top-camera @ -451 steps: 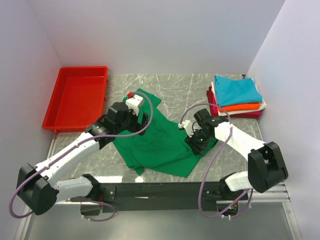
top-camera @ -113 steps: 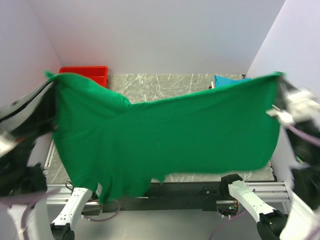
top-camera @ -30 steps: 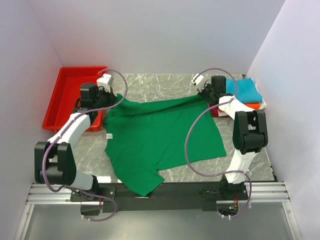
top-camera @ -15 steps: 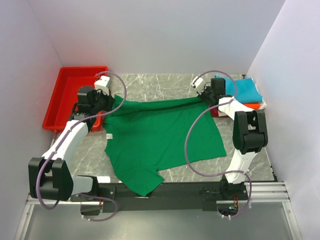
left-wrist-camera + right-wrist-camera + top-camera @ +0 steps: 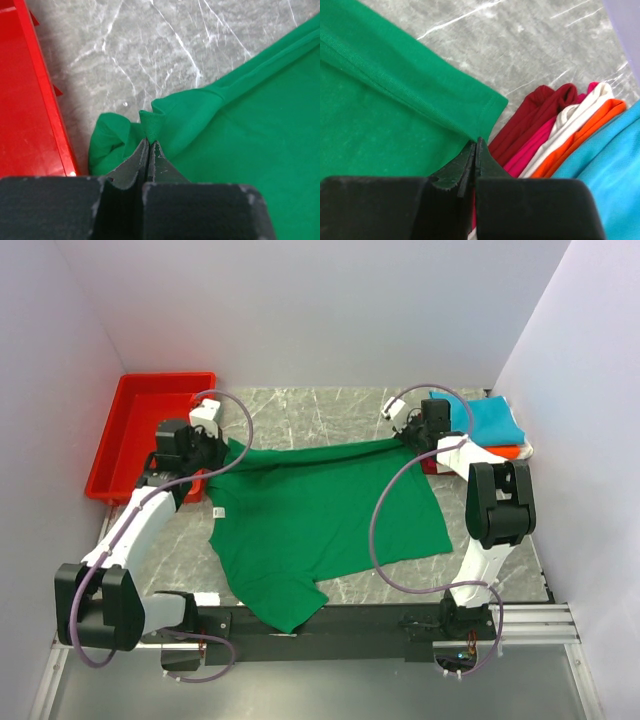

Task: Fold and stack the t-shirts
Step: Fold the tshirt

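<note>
One red tray (image 5: 150, 440) is seen at far left; the one green t-shirt (image 5: 320, 515) is spread beside it on the worktop (image 5: 330, 410), its far corners pinched by the closed left hand (image 5: 218, 450) and right hand (image 5: 408, 439). Held aloft seconds earlier, it is now laid flat. Five colours are counted in the folded stack (image 5: 480, 430), teal on top.

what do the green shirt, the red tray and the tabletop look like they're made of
Green t-shirt: soft matte knit cloth, probably cotton jersey; it creases, bunches and shows a stitched hem.
Red tray: rigid moulded plastic, slightly glossy, with small ribs along its wall.
Tabletop: grey with white veins like marble; whether it is stone or a printed laminate cannot be told.
</note>
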You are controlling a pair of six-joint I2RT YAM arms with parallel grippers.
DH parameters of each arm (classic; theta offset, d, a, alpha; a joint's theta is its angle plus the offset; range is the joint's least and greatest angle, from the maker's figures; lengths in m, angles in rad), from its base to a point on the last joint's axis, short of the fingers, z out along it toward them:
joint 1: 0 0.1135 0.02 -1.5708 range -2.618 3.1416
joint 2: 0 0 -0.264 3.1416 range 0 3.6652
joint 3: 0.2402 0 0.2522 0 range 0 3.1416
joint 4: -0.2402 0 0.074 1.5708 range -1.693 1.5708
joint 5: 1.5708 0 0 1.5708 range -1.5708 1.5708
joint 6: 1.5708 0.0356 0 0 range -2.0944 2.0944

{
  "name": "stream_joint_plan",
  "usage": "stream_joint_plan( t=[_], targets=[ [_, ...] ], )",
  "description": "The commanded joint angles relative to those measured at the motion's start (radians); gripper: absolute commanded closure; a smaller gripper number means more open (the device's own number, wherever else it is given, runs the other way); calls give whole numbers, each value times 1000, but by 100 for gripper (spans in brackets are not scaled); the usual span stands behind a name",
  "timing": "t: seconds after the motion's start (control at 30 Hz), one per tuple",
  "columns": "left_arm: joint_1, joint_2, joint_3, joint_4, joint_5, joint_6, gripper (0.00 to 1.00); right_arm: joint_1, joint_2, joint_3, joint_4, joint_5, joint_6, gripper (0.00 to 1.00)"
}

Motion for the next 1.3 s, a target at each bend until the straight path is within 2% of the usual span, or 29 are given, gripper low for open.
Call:
stream_joint_plan(
  t=[0.0, 0.17, 0.2, 0.23, 0.3, 0.33, 0.37, 0.4, 0.43, 0.47, 0.53, 0.63, 0.7, 0.8, 0.83, 0.87, 0.93, 1.03, 1.27],
  targets=[
    [-9, -46, -23, -11, 18, 12, 99, -9, -50, -27, 6, -3, -15, 100],
    [-40, -86, -58, -92, 63, -9, 98, -12, -77, -76, -3, 0, -56, 98],
    [-46, -89, -61, -114, 72, -43, 98, -14, -82, -90, -9, 3, -71, 95],
    [-54, -91, -58, -140, 77, -58, 96, -14, -85, -95, -17, 4, -77, 88],
    [-61, -86, -53, -230, 93, -124, 88, -20, -96, -105, -38, 9, -90, 76],
    [-61, -83, -38, -263, 101, -152, 82, -23, -102, -108, -51, 12, -93, 66],
    [-63, -83, -29, -295, 95, -185, 61, -25, -111, -118, -54, 12, -94, 61],
    [-64, -98, -14, -362, 97, -257, 57, -29, -132, -125, -64, 4, -96, 55],
    [-64, -117, -18, -373, 100, -291, 57, -32, -146, -125, -65, -2, -94, 52],
    [-66, -146, -26, -379, 89, -325, 49, -35, -160, -131, -77, -11, -93, 51],
    [-66, -239, -40, -383, -23, -426, 24, -38, -206, -139, -95, -39, -87, 50],
    [-66, -334, -47, -325, -54, -420, 22, -40, -252, -133, -159, -112, -77, 50],
    [-66, -344, -44, -303, -78, -395, 21, -37, -274, -118, -202, -158, -84, 50],
    [-66, -263, 5, -313, -92, -361, 24, -38, -289, -84, -343, -296, -167, 50],
    [-66, -190, 17, -320, -83, -353, 25, -37, -289, -79, -379, -325, -201, 50],
    [-66, -151, 31, -338, -51, -339, 31, -37, -286, -76, -431, -368, -237, 50],
    [-66, -41, 72, -366, -31, -310, 32, -35, -274, -76, -480, -394, -342, 50],
    [-66, 67, 108, -393, -8, -282, 33, -23, -223, -41, -528, -382, -403, 50],
    [-71, 233, 184, -450, -44, -220, 35, 52, -130, 77, -563, -329, -368, 50]
  ],
)
